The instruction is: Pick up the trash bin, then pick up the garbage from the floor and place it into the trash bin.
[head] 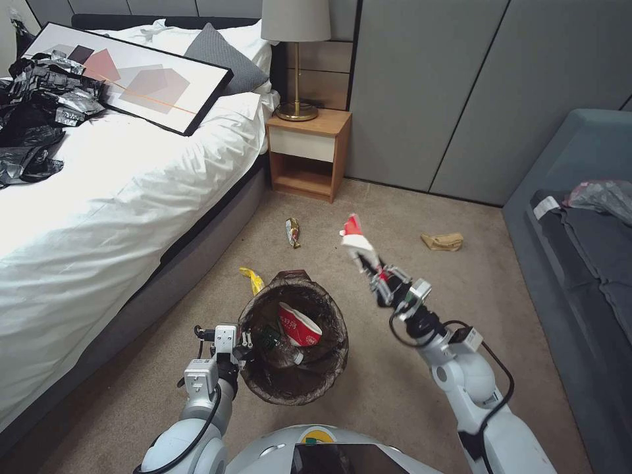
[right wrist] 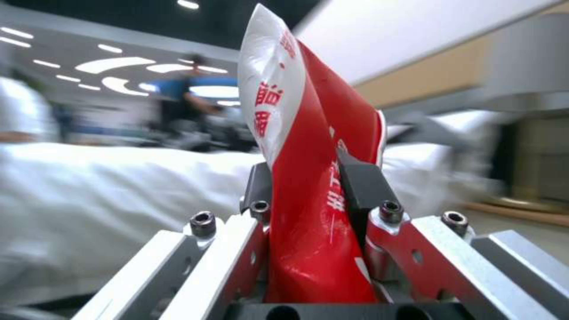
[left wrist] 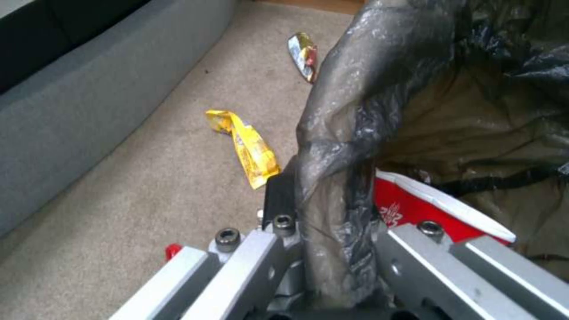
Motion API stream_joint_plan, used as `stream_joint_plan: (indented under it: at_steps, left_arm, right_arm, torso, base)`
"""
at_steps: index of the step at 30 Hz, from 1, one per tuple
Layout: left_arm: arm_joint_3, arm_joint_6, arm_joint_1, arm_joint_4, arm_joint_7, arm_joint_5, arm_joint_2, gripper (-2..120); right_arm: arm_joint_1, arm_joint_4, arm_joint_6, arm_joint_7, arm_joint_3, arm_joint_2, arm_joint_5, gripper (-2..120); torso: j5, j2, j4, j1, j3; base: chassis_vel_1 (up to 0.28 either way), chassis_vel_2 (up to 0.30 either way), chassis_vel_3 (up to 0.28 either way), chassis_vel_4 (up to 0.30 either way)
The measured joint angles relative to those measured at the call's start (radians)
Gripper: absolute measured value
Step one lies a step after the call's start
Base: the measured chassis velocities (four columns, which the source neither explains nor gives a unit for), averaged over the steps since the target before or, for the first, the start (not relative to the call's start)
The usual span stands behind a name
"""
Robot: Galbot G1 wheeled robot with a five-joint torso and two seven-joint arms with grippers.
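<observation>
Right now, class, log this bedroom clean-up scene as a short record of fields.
Left gripper: shut on the trash bin rim
Right gripper: shut on a red-and-white wrapper, held above the carpet
In bin: red-and-white cup
On carpet: yellow wrapper, foil wrapper, tan paper bag

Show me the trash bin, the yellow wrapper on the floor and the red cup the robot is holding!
trash bin (head: 263, 388): head view, liner over its near rim.
yellow wrapper (left wrist: 252, 149): left wrist view, its middle.
red cup (right wrist: 308, 213): right wrist view, its squashed red side.
</observation>
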Motion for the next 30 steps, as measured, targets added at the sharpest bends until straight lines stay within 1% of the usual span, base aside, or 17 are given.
stream_joint_plan:
  at_steps: [1,3,5,9,17,22,30]
  left_arm:
    - [0.0,0.0,0.0,0.0,0.0,0.0,0.0,0]
    - [0.007,0.0,-0.001,0.004,0.0,0.0,0.0,0]
    - [0.012,0.0,-0.002,0.006,0.0,0.0,-0.001,0]
    - [0.012,0.0,-0.004,0.006,0.0,0.0,-0.002,0]
    - [0.02,-0.001,0.0,0.007,0.0,0.004,-0.009,0]
    - [0.022,-0.003,0.002,0.006,0.0,0.005,-0.011,0]
    - [0.021,-0.003,0.002,0.002,0.0,0.003,-0.013,0]
  right_arm:
    - [0.0,0.0,0.0,0.0,0.0,0.0,0.0,14]
    - [-0.022,0.053,-0.044,-0.062,-0.029,-0.026,0.024,14]
    - [-0.034,0.08,-0.066,-0.108,-0.051,-0.049,0.025,14]
    - [-0.054,0.087,-0.075,-0.142,-0.075,-0.074,0.013,14]
    - [-0.073,0.031,-0.061,-0.159,-0.125,-0.082,-0.038,14]
    - [-0.055,-0.027,-0.056,-0.153,-0.156,-0.049,-0.064,14]
    - [-0.049,-0.09,-0.037,-0.124,-0.171,-0.019,-0.11,14]
  torso:
    - [0.0,0.0,0.0,0.0,0.0]
    - [0.0,0.0,0.0,0.0,0.0]
    - [0.0,0.0,0.0001,0.0,0.0]
    - [0.0,0.0,0.0001,0.0,0.0]
    - [0.0001,0.0,0.0,0.0,0.0]
    - [0.0002,0.0,0.0001,0.0,0.0]
    - [0.0001,0.0,0.0,0.0,0.0]
  base:
    - [0.0,0.0,0.0,0.0]
    - [0.0,0.0,0.0,0.0]
    - [0.0,0.0,0.0,0.0]
    - [0.0,0.0,0.0,0.0]
    - [0.0,0.0,0.0,0.0]
    - [0.0,0.0,0.0,0.0]
    - [0.0,0.0,0.0,0.0]
